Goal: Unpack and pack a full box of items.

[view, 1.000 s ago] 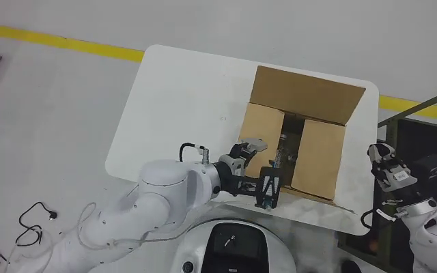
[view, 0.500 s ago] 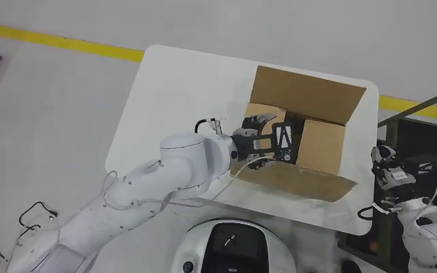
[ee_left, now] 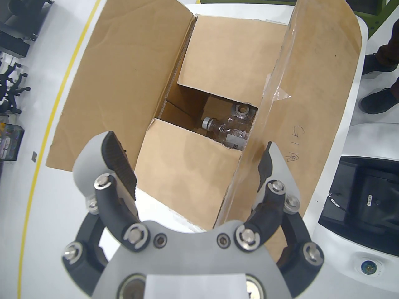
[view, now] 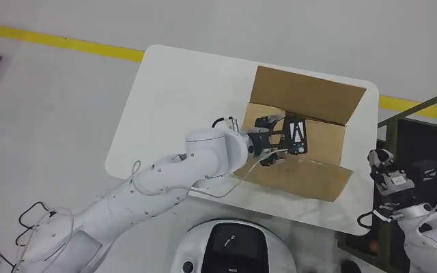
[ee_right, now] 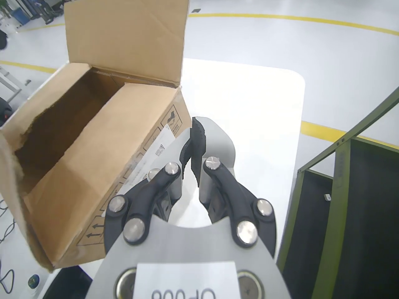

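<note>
1. Sitting on the far right part of the white table (view: 184,102), the cardboard box (view: 321,140) has its top open. Its far long flap (view: 304,94) leans outward, and its near long flap (view: 300,176) is folded out toward the robot.
2. Two short inner flaps (ee_left: 224,60) are tipped partly inward. Through the gap between them, clear bottles (ee_left: 230,130) with grey caps lie inside the box.
3. The left claw (view: 292,135) hangs over the box opening with its fingers spread wide and nothing pinched. In the left wrist view the near flap's edge passes between the fingers (ee_left: 118,163), close against one of them. Whether it touches cannot be told.
4. The right claw (ee_right: 195,133) has its fingers pressed together and holds nothing. It is off the table's right edge, beside the box's end wall (ee_right: 103,144) and near a green frame (ee_right: 327,169).
</note>
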